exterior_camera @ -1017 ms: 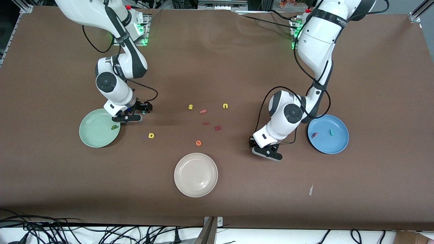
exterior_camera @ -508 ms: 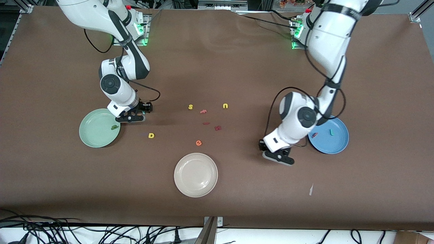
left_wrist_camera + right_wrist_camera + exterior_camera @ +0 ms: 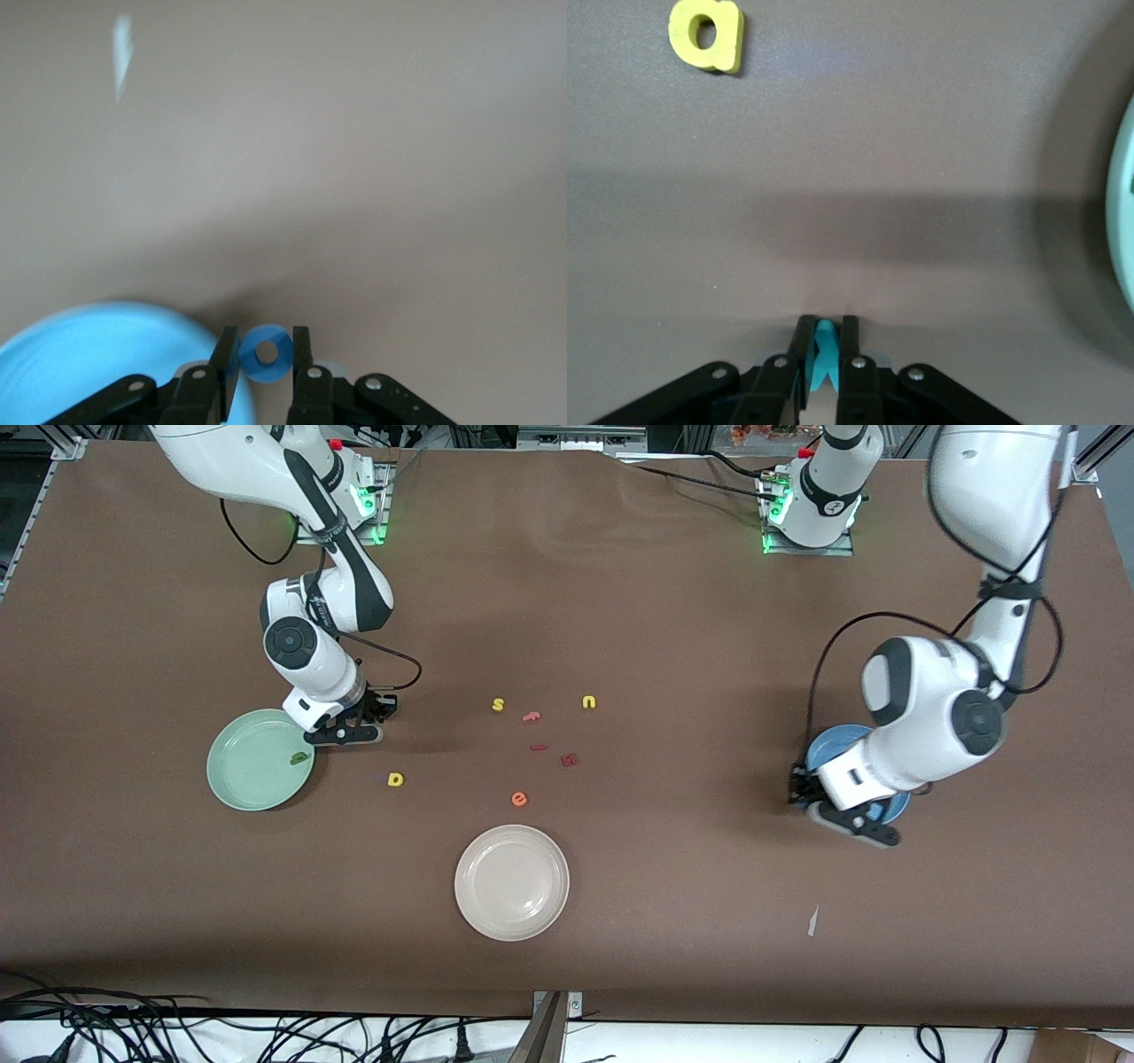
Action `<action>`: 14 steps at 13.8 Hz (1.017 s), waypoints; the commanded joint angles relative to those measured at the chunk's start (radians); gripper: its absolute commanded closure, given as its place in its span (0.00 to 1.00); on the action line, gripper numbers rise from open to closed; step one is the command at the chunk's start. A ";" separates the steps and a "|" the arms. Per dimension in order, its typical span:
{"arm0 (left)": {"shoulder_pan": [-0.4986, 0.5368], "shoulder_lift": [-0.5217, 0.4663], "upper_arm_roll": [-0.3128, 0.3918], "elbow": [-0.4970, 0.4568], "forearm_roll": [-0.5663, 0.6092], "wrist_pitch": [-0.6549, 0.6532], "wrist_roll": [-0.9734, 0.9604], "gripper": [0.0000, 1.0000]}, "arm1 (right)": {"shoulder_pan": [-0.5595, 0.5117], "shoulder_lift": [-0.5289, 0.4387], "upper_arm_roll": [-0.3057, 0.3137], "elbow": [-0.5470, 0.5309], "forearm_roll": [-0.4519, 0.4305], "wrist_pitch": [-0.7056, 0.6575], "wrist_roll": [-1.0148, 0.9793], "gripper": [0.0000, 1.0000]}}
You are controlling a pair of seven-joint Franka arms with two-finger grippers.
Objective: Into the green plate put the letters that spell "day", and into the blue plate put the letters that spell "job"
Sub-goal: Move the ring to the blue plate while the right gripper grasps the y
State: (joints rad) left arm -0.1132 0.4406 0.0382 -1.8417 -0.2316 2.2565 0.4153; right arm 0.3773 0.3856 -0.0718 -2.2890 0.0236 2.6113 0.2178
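Since a second earlier the left arm had swung from mid-table toward its own end, bringing the left gripper (image 3: 842, 815) over the camera-side rim of the blue plate (image 3: 837, 742); the right arm had barely shifted. The brown table (image 3: 620, 939) carried the cream plate (image 3: 512, 882) near its front edge and the green plate (image 3: 257, 760) toward the right arm's end, dark green "d" (image 3: 299, 758) already in it. The left gripper was clamped on the blue "o" (image 3: 267, 353), pinched across its ring, apparently to release it into the blue plate. The right gripper (image 3: 345, 733), low beside the green plate's rim, was closing on the teal "y" (image 3: 823, 354), flat between the fingers. The yellow "a" (image 3: 395, 779) lay loose between the green and cream plates, probably next for the right arm.
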 commanded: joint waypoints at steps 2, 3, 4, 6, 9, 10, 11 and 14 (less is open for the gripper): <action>0.088 -0.114 -0.014 -0.185 0.141 -0.011 0.065 0.84 | -0.008 -0.008 0.001 0.034 0.012 -0.072 0.008 1.00; 0.098 -0.114 -0.012 -0.191 0.149 -0.009 0.065 0.82 | -0.008 -0.010 0.000 0.083 0.018 -0.156 0.008 1.00; 0.104 -0.108 -0.011 -0.192 0.155 -0.008 0.063 0.81 | -0.009 -0.010 -0.006 0.139 0.019 -0.250 0.006 1.00; 0.116 -0.099 -0.011 -0.192 0.178 0.000 0.062 0.73 | -0.026 -0.010 -0.011 0.235 0.019 -0.385 0.000 1.00; 0.121 -0.095 -0.011 -0.191 0.181 0.000 0.060 0.26 | -0.107 -0.002 -0.014 0.319 0.018 -0.491 -0.110 1.00; 0.125 -0.095 -0.011 -0.191 0.181 0.000 0.060 0.12 | -0.141 0.002 -0.014 0.338 0.018 -0.510 -0.164 1.00; 0.130 -0.095 -0.009 -0.189 0.181 0.000 0.062 0.00 | -0.168 0.007 -0.014 0.348 0.016 -0.519 -0.214 1.00; 0.139 -0.108 -0.008 -0.192 0.181 -0.003 0.051 0.00 | -0.236 0.083 -0.016 0.422 0.001 -0.519 -0.268 1.00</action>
State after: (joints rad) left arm 0.0103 0.3627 0.0378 -2.0159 -0.0816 2.2502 0.4719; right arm 0.1758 0.3974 -0.0967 -1.9489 0.0255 2.1148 -0.0180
